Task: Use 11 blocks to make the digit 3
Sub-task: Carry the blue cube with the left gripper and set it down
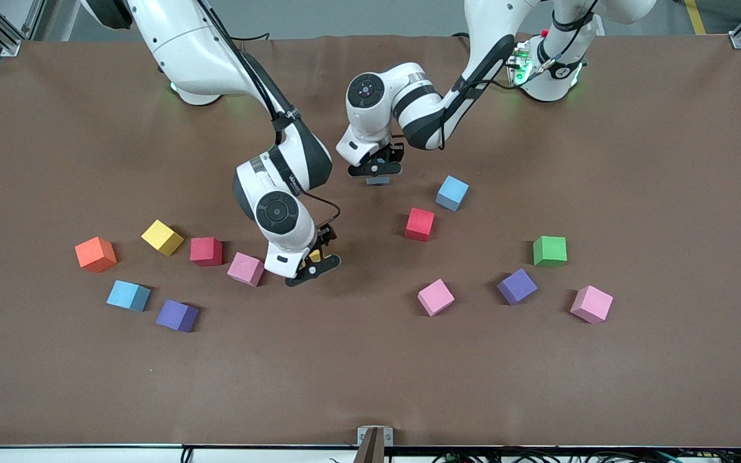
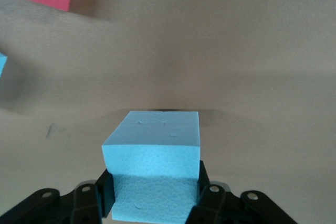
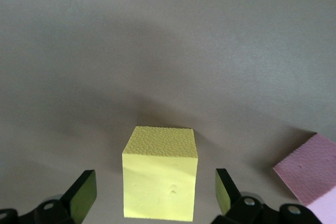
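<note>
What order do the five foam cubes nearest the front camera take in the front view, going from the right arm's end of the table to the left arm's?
small blue matte foam cube → small purple matte foam cube → small pink matte foam cube → second purple foam cube → second pink foam cube

A small matte orange foam cube sits on the brown cloth-covered counter, toward the right arm's end. A small grey metal bracket is fixed at the counter's nearest edge, well apart from the orange cube.
</note>
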